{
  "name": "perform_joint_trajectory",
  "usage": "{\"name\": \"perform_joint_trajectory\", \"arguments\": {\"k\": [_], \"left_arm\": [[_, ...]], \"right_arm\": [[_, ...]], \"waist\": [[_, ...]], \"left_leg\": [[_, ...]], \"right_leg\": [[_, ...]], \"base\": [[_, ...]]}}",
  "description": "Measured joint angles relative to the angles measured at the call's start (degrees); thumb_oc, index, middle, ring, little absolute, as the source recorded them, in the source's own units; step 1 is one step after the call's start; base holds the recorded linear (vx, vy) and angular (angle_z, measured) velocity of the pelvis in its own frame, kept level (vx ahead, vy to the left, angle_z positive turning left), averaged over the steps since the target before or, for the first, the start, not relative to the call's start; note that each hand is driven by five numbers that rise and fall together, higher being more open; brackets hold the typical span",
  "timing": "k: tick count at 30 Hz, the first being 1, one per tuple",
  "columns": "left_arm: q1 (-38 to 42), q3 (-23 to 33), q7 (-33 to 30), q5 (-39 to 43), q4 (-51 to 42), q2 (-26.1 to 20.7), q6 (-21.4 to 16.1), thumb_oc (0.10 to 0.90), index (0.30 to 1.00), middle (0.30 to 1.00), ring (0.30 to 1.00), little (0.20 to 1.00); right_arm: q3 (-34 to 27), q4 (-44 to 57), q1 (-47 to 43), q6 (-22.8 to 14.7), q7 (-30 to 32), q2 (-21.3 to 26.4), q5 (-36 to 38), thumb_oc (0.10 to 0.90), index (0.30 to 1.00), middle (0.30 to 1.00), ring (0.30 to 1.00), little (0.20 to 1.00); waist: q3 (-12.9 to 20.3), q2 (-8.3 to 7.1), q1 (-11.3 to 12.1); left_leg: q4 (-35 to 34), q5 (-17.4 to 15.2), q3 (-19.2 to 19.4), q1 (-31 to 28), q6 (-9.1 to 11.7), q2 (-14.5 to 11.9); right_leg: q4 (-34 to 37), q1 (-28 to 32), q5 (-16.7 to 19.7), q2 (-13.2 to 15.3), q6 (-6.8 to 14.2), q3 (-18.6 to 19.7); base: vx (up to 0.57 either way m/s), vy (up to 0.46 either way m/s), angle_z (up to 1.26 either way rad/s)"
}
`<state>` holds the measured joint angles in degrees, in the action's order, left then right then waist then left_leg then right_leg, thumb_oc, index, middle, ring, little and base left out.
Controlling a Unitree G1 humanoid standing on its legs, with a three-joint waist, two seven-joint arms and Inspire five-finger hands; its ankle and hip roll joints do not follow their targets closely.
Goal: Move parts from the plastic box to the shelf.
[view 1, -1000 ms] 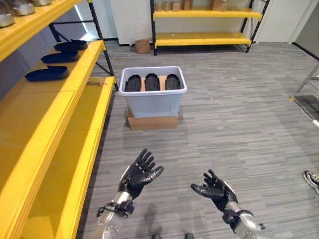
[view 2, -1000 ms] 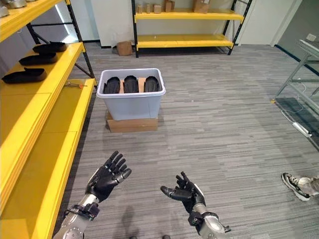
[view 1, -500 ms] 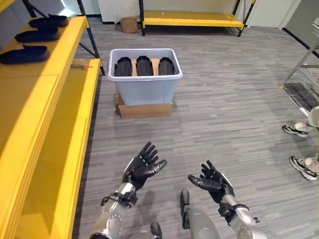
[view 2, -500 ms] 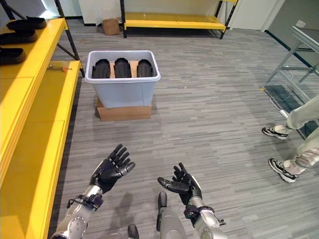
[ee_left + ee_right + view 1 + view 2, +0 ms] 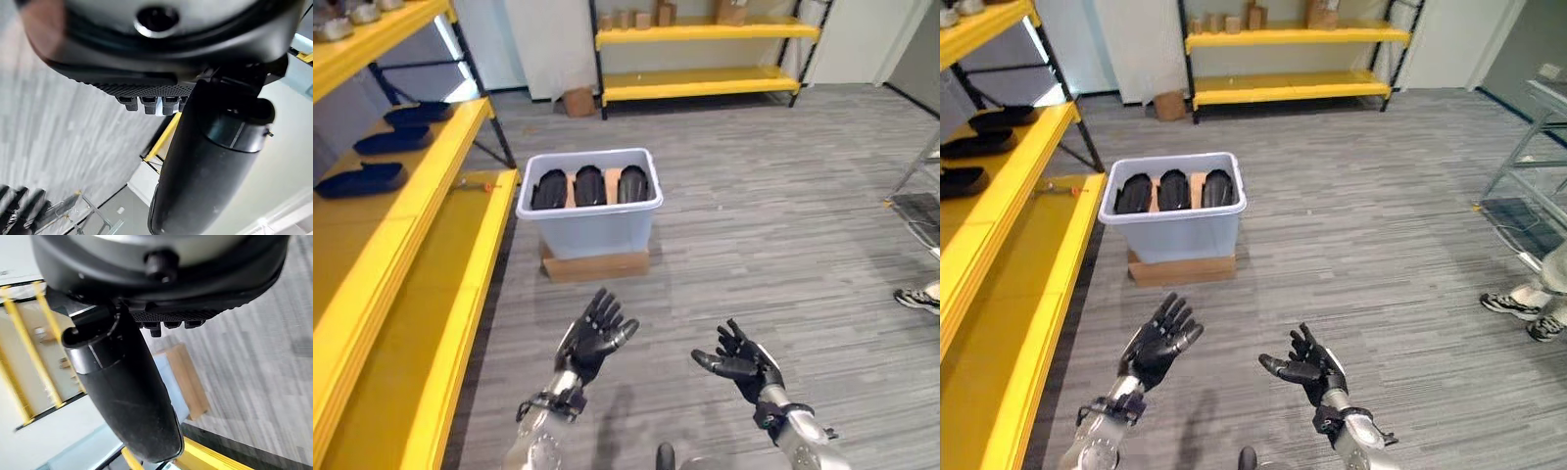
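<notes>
Three dark parts [image 5: 590,186] stood side by side in the pale plastic box [image 5: 590,213], which sat on a flat cardboard carton [image 5: 596,265] on the grey floor at twelve o'clock from the robot. More dark parts [image 5: 360,180] lay on the yellow shelf [image 5: 406,211] at ten o'clock. The left hand [image 5: 593,336] and right hand [image 5: 741,361] hung empty above the floor, fingers spread loose. A person's shoe [image 5: 917,299] showed at three o'clock
</notes>
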<state>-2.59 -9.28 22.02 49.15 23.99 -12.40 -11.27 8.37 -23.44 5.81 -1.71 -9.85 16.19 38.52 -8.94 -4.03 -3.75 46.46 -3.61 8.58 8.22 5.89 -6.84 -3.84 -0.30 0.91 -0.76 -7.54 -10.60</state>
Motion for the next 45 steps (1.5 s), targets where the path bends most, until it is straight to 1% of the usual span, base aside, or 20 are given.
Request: {"name": "perform_joint_trajectory", "arguments": {"k": [2, 4, 8, 12, 13, 19, 21, 22, 23, 25, 28, 29, 32, 35, 38, 39, 42, 43, 44, 45], "left_arm": [[-0.9, 0.1, 0.4, 0.0, 0.2, -0.2, 0.0, 0.9, 1.0, 1.0, 1.0, 1.0], [-2.6, 0.1, 0.8, 0.1, 0.4, -0.4, 0.0, 0.9, 1.0, 1.0, 1.0, 1.0], [-3.1, 0.0, 1.2, 0.3, 1.7, -0.4, -0.3, 0.9, 1.0, 1.0, 1.0, 1.0], [-4.2, 0.1, 1.7, 2.3, 2.7, -0.2, -1.1, 0.9, 1.0, 1.0, 1.0, 1.0], [-4.7, 0.8, 2.2, 2.4, 3.1, -0.2, -1.8, 0.9, 1.0, 1.0, 1.0, 1.0], [-3.5, 1.6, 4.2, 2.2, 5.0, -0.2, -2.3, 0.9, 1.0, 1.0, 1.0, 1.0], [-2.7, 0.9, 4.6, 2.2, 4.9, -0.2, -2.3, 0.9, 1.0, 1.0, 1.0, 1.0], [-2.1, 0.9, 4.7, 2.2, 5.1, -0.6, -2.3, 0.9, 1.0, 1.0, 1.0, 1.0], [-1.6, 1.0, 4.5, 2.2, 5.2, -1.6, -2.3, 0.9, 1.0, 1.0, 1.0, 1.0], [-0.8, 1.2, 4.5, 1.9, 5.3, -2.7, -2.3, 0.9, 1.0, 1.0, 1.0, 1.0], [-0.3, 1.7, 4.5, 1.5, 5.2, -3.8, -2.3, 0.9, 1.0, 1.0, 1.0, 1.0], [0.1, 1.7, 4.5, 1.1, 5.2, -4.5, -2.3, 0.9, 1.0, 1.0, 1.0, 1.0], [-0.3, 1.0, 4.4, -0.2, 5.2, -4.7, -2.1, 0.9, 1.0, 1.0, 1.0, 1.0], [-1.0, 0.5, 4.2, -0.6, 5.1, -4.9, -1.3, 0.9, 1.0, 1.0, 1.0, 1.0], [-1.1, -0.3, 4.2, -0.6, 4.9, -5.3, -0.9, 0.9, 1.0, 1.0, 1.0, 1.0], [-0.8, -0.2, 4.2, -1.3, 4.9, -5.4, -0.4, 0.9, 1.0, 1.0, 1.0, 1.0], [0.0, -0.1, 2.5, -4.6, 5.0, -5.0, -0.3, 0.9, 1.0, 1.0, 1.0, 1.0], [0.2, -0.1, 2.2, -5.3, 5.6, -5.0, -0.3, 0.9, 1.0, 1.0, 1.0, 1.0], [1.1, -0.3, 2.3, -5.9, 5.6, -5.4, -0.3, 0.9, 1.0, 1.0, 1.0, 1.0], [2.3, -1.2, 2.3, -7.1, 5.6, -5.4, -0.1, 0.9, 1.0, 1.0, 1.0, 1.0]], "right_arm": [[-0.3, 0.0, 0.5, 0.2, -1.1, -0.1, 0.0, 0.9, 1.0, 1.0, 1.0, 1.0], [0.4, 0.2, 0.9, 0.9, -2.8, -0.1, -0.2, 0.9, 1.0, 1.0, 1.0, 1.0], [1.4, 1.7, 0.9, 1.3, -5.0, 0.5, -0.3, 0.9, 1.0, 1.0, 1.0, 1.0], [3.8, 2.0, 0.8, 2.2, -6.2, 2.6, -0.3, 0.9, 1.0, 1.0, 1.0, 1.0], [4.5, 2.1, 0.8, 2.2, -6.6, 3.3, -0.3, 0.9, 1.0, 1.0, 1.0, 1.0], [3.6, 2.7, 2.1, 3.5, -9.0, 5.2, 4.2, 0.9, 1.0, 1.0, 1.0, 1.0], [3.8, 5.0, 3.9, 3.4, -9.9, 5.9, 4.2, 0.9, 1.0, 1.0, 1.0, 1.0], [3.8, 6.5, 4.4, 3.4, -10.1, 5.4, 4.0, 0.9, 1.0, 1.0, 1.0, 1.0], [3.7, 11.8, 4.9, 3.3, -10.0, 4.2, 3.1, 0.9, 1.0, 1.0, 1.0, 1.0], [3.8, 14.2, 4.0, 3.5, -9.8, 2.8, 3.1, 0.9, 1.0, 1.0, 1.0, 1.0], [3.9, 14.1, 1.8, 3.5, -8.7, 0.4, 3.1, 0.9, 1.0, 1.0, 1.0, 1.0], [3.9, 14.0, 0.4, 3.5, -7.4, -0.7, 3.1, 0.9, 1.0, 1.0, 1.0, 1.0], [3.7, 13.8, -0.3, 3.4, -5.4, -1.6, 2.8, 0.9, 1.0, 1.0, 1.0, 1.0], [4.0, 13.5, 0.3, 3.1, -4.3, -1.8, 1.9, 0.9, 1.0, 1.0, 1.0, 1.0], [4.0, 13.5, 0.6, 2.3, -3.1, -0.5, 1.4, 0.9, 1.0, 1.0, 1.0, 1.0], [3.6, 13.6, 0.4, 0.9, -2.0, 1.4, 0.8, 0.9, 1.0, 1.0, 1.0, 1.0], [2.5, 13.7, -0.2, -0.9, -0.8, 4.6, 0.6, 0.9, 1.0, 1.0, 1.0, 1.0], [2.1, 13.8, -0.2, -1.2, -0.1, 4.6, 0.8, 0.9, 1.0, 1.0, 1.0, 1.0], [1.3, 14.9, 0.4, -1.3, 0.5, 4.5, 1.0, 0.9, 1.0, 1.0, 1.0, 1.0], [-0.1, 15.9, 1.2, -1.8, 0.9, 4.6, 1.0, 0.9, 1.0, 1.0, 1.0, 1.0]], "waist": [[-0.2, -0.19, -0.8], [-0.3, -0.33, -1.0], [-0.7, 0.89, -1.1], [-2.8, 3.23, 2.3], [-3.5, 3.57, 3.0], [-4.6, 4.17, 2.1], [-4.6, 4.42, 2.1], [-4.5, 3.15, 2.4], [-4.5, 2.0, 2.3], [-4.4, 1.88, 2.6], [-4.3, 1.83, 3.7], [-3.8, 0.97, 4.5], [-3.8, 1.06, 5.1], [-3.7, 1.44, 5.3], [-3.9, 1.74, 3.9], [-4.0, 1.55, 3.5], [-4.2, 1.28, 1.0], [-4.3, -0.54, 0.5], [-5.0, -1.89, -1.5], [-5.8, -1.96, -3.1]], "left_leg": [[-0.9, -0.5, 2.0, 3.8, -1.3, -0.6], [-13.0, -1.3, 5.8, 2.8, -2.8, -1.1], [-35.5, 2.5, 6.6, 1.7, -1.1, -0.9], [-49.9, 10.4, -2.7, 1.9, 0.4, -1.5], [-50.8, 11.0, -4.6, 2.3, 0.4, -1.9], [-46.8, 10.5, 0.7, -0.1, -1.3, -1.4], [-48.6, 12.6, 1.9, -3.0, -3.4, -0.6], [-48.4, 14.1, 3.0, -3.6, -5.3, 1.4], [-48.2, 12.3, 3.8, -5.2, -8.7, 5.9], [-46.7, 10.5, 4.0, -5.6, -10.5, 8.1], [-46.0, 7.8, 4.0, -7.4, -12.0, 9.4], [-44.4, 5.7, 4.0, -7.4, -13.3, 11.2], [-41.6, 3.2, 4.0, -7.5, -15.1, 12.6], [-41.7, 2.1, 4.4, -8.3, -15.8, 12.3], [-42.6, 1.7, 4.5, -9.6, -15.2, 11.0], [-42.9, 1.4, 5.5, -10.8, -14.1, 10.6], [-43.8, -0.2, 5.4, -11.6, -11.3, 11.3], [-42.1, -3.1, 9.2, -11.8, -8.3, 11.3], [-37.5, -5.6, 11.7, -10.5, -10.4, 10.9], [-34.5, -6.3, 10.4, -9.4, -14.7, 11.4]], "right_leg": [[0.8, 1.4, -1.5, 0.0, 0.0, -0.1], [1.9, 3.7, -1.1, -0.1, 0.3, -0.5], [3.7, 5.7, -2.3, -1.6, 2.1, -0.6], [5.2, 8.4, -2.6, -4.0, 2.3, 2.4], [5.6, 9.4, -2.6, -4.0, 2.3, 3.2], [5.2, 13.8, -6.1, -0.6, 5.6, 6.3], [3.8, 14.8, -8.4, 0.3, 7.7, 5.8], [2.7, 15.3, -10.0, 2.6, 9.2, 5.3], [-1.9, 14.7, -11.4, 7.3, 10.8, 4.4], [-7.6, 13.2, -11.7, 9.6, 11.7, 3.2], [-19.9, 9.0, -11.5, 12.2, 12.5, 2.6], [-30.1, 5.0, -9.8, 14.8, 13.6, 2.6], [-41.0, -0.1, -4.3, 18.5, 14.4, 2.4], [-47.7, -6.9, -5.5, 17.7, 14.8, 3.2], [-42.5, -10.7, -10.0, 13.3, 14.3, 2.1], [-32.8, -12.5, -10.3, 11.2, 14.3, -0.3], [-10.8, -13.8, -4.7, 8.8, 14.6, -0.7], [-1.9, -13.9, -1.0, 9.5, 14.9, 0.5], [4.9, -12.8, 0.7, 11.3, 17.7, 4.4], [8.9, -11.9, 2.2, 13.1, 19.0, 6.3]], "base": [[0.19, 0.062, 0.08], [0.21, 0.172, 0.03], [0.21, 0.147, 0.05], [0.33, 0.199, -0.3], [0.39, 0.323, -0.72], [0.31, 0.262, -0.27], [0.34, 0.289, 0.15], [0.42, 0.428, 0.27], [0.35, 0.38, 0.26], [0.23, 0.273, 0.21], [0.19, 0.251, 0.13], [0.19, 0.264, 0.12], [0.09, 0.127, 0.08], [0.13, 0.009, -0.13], [0.15, -0.115, -0.18], [0.22, -0.18, -0.28], [0.28, -0.207, -0.08], [0.29, -0.177, 0.33], [0.24, -0.131, 0.84], [0.25, -0.134, 0.97]]}}
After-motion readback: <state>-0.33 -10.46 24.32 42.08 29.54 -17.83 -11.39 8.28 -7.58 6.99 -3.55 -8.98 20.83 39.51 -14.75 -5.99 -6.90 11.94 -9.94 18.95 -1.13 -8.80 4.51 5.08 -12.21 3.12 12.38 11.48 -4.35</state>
